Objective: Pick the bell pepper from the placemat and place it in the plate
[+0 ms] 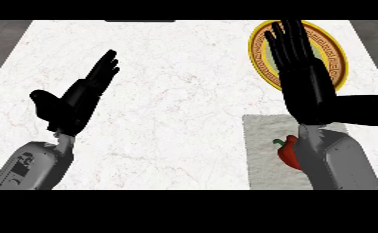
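Holding my right hand (306,84) with fingers released above the plate (260,52), I risk my forearm nudging the bell pepper (288,152) off the placemat (262,142).

Single head view, looking steeply down onto the white marbled worktop (170,102) from above and behind the arms. Both grey forearms enter from the lower edge, left hand (77,99) at the view's left, right hand (306,77) at its right, not mirrored. Fairly close framing: worktop fills nearly the whole width, grey floor strips at the upper corners. No second view.
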